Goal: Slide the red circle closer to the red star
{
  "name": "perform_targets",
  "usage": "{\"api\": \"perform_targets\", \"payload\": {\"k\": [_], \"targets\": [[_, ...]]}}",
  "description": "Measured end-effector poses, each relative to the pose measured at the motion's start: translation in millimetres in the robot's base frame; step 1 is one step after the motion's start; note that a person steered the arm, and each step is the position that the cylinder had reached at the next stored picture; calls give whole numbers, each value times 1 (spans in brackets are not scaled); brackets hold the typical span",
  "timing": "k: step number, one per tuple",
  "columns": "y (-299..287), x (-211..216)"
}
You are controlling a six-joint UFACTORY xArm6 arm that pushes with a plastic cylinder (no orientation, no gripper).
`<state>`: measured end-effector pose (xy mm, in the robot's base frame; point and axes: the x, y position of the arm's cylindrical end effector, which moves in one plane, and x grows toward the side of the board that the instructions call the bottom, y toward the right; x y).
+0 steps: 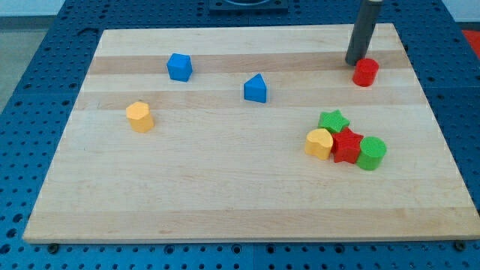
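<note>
On the wooden board (225,187), my tip (352,61) touches the red circle (365,73).

We are looking at a lab bench or robotics test rig — not a home or a shop. The pale wooden table (225,195) lies on a blue metal surface (30,90) drilled with a regular grid of holes, the kind of perforated mounting plate used for fixing equipment. On the wood sit only small, plain, brightly coloured plastic blocks, such as a blue cube (179,67) and a yellow block (139,117) — test pieces rather than household goods. A dark rod (363,30) descends from the view's top.
</note>
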<state>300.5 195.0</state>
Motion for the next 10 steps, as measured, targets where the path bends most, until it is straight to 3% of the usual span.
{"api": "perform_targets", "payload": {"k": [3,7,9,10], "targets": [[15,21],[4,115],[4,126],[4,107]]}}
